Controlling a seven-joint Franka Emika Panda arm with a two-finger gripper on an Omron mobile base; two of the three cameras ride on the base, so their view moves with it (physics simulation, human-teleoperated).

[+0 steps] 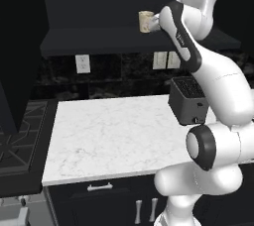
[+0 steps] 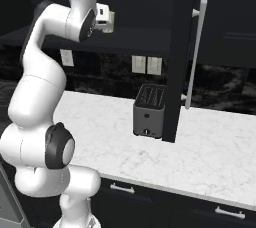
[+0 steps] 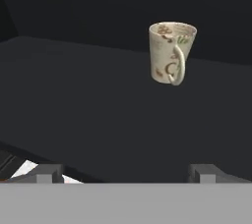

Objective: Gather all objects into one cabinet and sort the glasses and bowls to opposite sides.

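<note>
A cream mug (image 3: 170,51) with a faint pattern stands upright on the dark shelf (image 3: 88,100) of the black wall cabinet, its loop handle turned toward my hand. My gripper (image 3: 125,173) is open, its fingertips (image 3: 48,172) short of the mug with nothing between them. From the left base the mug (image 1: 145,21) sits on the cabinet shelf (image 1: 109,41) just left of my raised wrist. From the right base my gripper (image 2: 107,18) reaches into the cabinet with the mug (image 2: 112,21) peeking out behind it. The cabinet door (image 2: 182,57) hangs open with its silver bar handle (image 2: 196,47).
A dark toaster (image 1: 187,100) (image 2: 149,109) stands on the white marble counter (image 1: 114,136) below the cabinet. The open door's edge comes down beside the toaster. A stove (image 1: 20,136) lies to the counter's left. Black drawers (image 2: 150,197) run under the counter.
</note>
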